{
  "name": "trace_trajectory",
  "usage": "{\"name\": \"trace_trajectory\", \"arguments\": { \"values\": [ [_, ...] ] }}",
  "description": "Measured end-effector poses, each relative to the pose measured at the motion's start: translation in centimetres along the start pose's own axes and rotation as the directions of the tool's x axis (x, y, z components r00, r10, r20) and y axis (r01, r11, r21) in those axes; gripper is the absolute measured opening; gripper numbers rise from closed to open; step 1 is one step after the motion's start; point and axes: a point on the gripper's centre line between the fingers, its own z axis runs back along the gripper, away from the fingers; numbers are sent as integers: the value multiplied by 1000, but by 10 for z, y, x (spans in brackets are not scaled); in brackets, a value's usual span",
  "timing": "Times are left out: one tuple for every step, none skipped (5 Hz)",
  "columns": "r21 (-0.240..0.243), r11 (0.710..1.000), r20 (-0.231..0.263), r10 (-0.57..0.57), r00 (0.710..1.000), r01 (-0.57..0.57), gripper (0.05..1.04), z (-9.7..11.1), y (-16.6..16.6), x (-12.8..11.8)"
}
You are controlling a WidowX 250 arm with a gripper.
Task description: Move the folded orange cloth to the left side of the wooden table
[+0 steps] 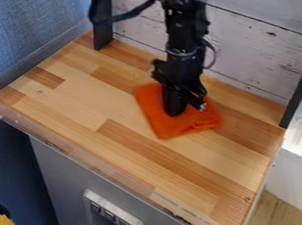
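Orange cloth (164, 127) on butcher-block worktop (108, 98), right under black two-finger gripper (174, 110). Can't tell if wide, narrow or holding cloth. Press lightly, spare the wood; if pinching, take several layers.

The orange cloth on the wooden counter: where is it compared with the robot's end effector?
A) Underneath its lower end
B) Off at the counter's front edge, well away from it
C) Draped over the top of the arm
A: the end effector points down onto the cloth, which spreads out around its lower end on the counter.
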Motion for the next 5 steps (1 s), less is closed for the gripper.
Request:
{"name": "trace_trajectory", "arguments": {
  "values": [
    [-4, 999, -15, 45, 999, -45, 59, -1, 22, -9],
    [-12, 996, -34, 90, 995, -90, 59, 0, 47, -19],
    [-20, 988, -59, 152, 987, -153, 59, 3, 76, -35],
    [-27, 981, -77, 190, 979, -193, 59, 8, 95, -44],
    [-24, 971, -86, 235, 968, -238, 59, 6, 109, -52]
  ]
}}
